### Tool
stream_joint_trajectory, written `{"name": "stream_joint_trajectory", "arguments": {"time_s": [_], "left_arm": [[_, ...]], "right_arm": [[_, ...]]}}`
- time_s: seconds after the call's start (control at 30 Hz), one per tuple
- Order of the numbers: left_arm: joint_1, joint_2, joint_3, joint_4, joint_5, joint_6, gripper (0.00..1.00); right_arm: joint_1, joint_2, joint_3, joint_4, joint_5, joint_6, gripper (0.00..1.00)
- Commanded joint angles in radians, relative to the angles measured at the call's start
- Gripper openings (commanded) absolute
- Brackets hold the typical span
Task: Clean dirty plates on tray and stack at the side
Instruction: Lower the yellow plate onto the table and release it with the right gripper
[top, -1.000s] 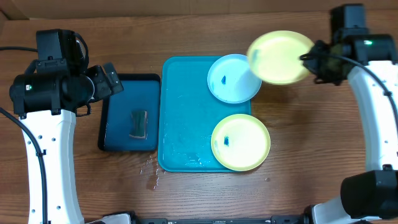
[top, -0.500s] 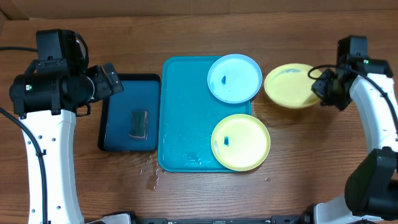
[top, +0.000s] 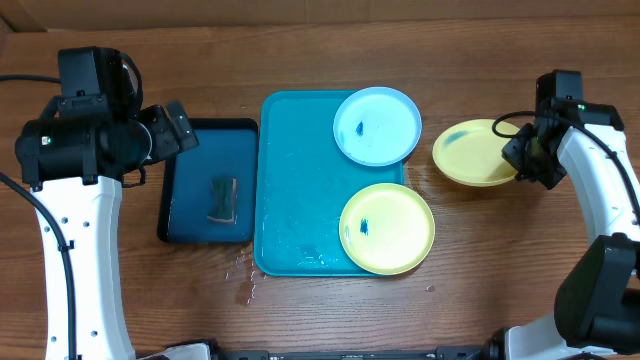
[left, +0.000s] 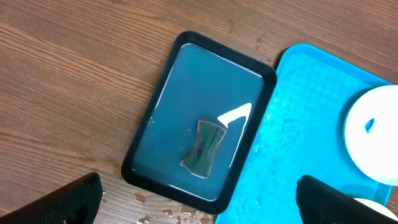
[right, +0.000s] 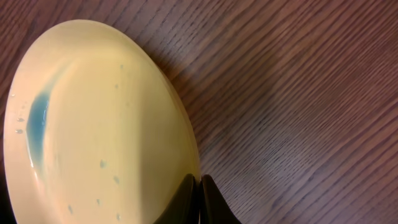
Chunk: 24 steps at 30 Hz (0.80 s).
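My right gripper (top: 522, 155) (right: 200, 186) is shut on the rim of a yellow-green plate (top: 475, 152) (right: 93, 124). It holds the plate low over the wood just right of the turquoise tray (top: 295, 180) (left: 298, 124). This plate carries a blue smear and droplets. A light blue plate (top: 377, 125) (left: 373, 134) rests on the tray's far right corner. A second yellow-green plate (top: 387, 228) sits at the near right corner. Both have a small blue smear. My left gripper (top: 178, 128) (left: 199, 199) hangs open above the dark tray, holding nothing.
A small dark blue tray (top: 190, 160) (left: 161, 93) with a black rim lies left of the turquoise tray, with a dark sponge (top: 222, 200) (left: 204, 148) in shallow water. Water drops (top: 245, 270) dot the wood at the trays' near edge.
My right gripper has brought the yellow-green plate down and rightward, from raised beside the light blue plate to low over the wood right of the tray. The left arm has not moved.
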Motion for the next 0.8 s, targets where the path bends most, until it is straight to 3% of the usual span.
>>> {"name": "stream_joint_trajectory", "arguments": {"time_s": [0.0, 0.3, 0.6, 0.7, 0.77], "left_arm": [[0.0, 0.0, 0.008, 0.001, -0.013, -0.02, 1.0], [0.0, 0.0, 0.008, 0.001, -0.013, -0.02, 1.0], [0.0, 0.0, 0.008, 0.001, -0.012, -0.02, 1.0], [0.0, 0.0, 0.008, 0.001, -0.012, -0.02, 1.0], [0.0, 0.0, 0.008, 0.001, -0.013, -0.02, 1.0]], "right_arm": [[-0.003, 0.0, -0.019, 0.012, 0.014, 0.015, 0.04], [-0.003, 0.0, -0.135, 0.15, -0.058, 0.014, 0.04], [-0.003, 0.0, -0.152, 0.163, -0.08, 0.014, 0.06], [-0.003, 0.0, -0.152, 0.153, -0.08, 0.012, 0.27], [-0.003, 0.0, -0.152, 0.145, -0.08, 0.006, 0.3]]}}
